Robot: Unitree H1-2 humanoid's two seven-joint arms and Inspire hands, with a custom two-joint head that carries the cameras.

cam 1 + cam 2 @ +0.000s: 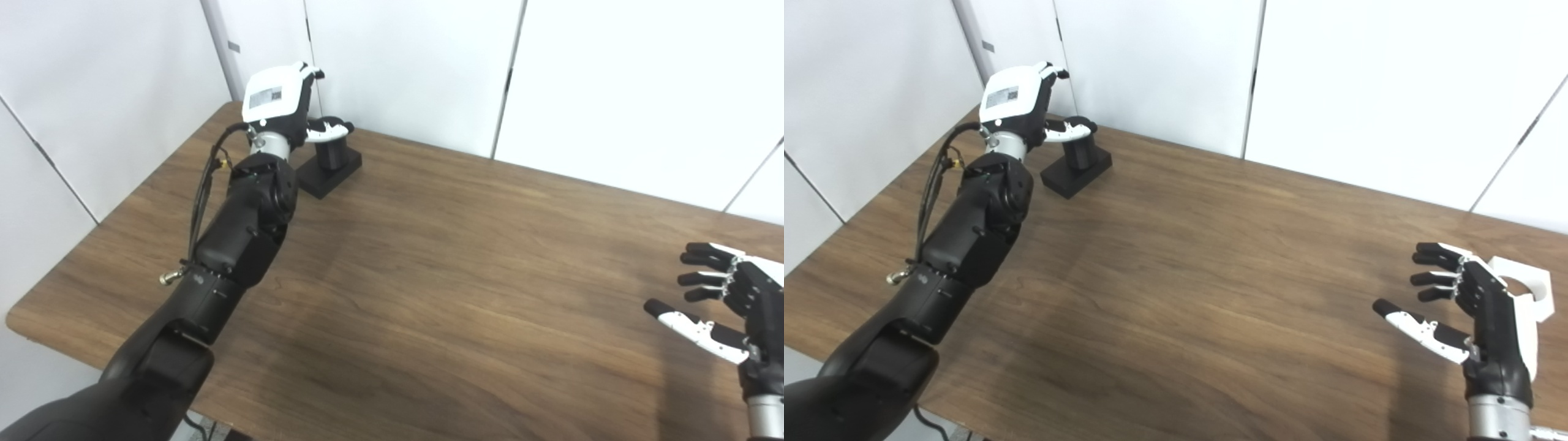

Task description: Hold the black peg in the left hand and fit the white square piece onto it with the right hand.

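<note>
The left hand [1020, 113] reaches the upright peg [1079, 152], fingers spread and not yet closed, while the right hand [1464, 312] hangs open and empty beside the white piece [1528, 288].

Peg [1079, 154] on table [1182, 257] far left (back corner); square piece [1528, 291] far right.

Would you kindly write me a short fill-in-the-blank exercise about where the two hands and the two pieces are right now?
1. The black peg stands at the table's far ____ corner.
2. The ____ hand reaches the peg.
3. The right hand is ____, holding nothing.
4. The white square piece lies just behind the ____ hand.

Missing words: left; left; open; right
</note>
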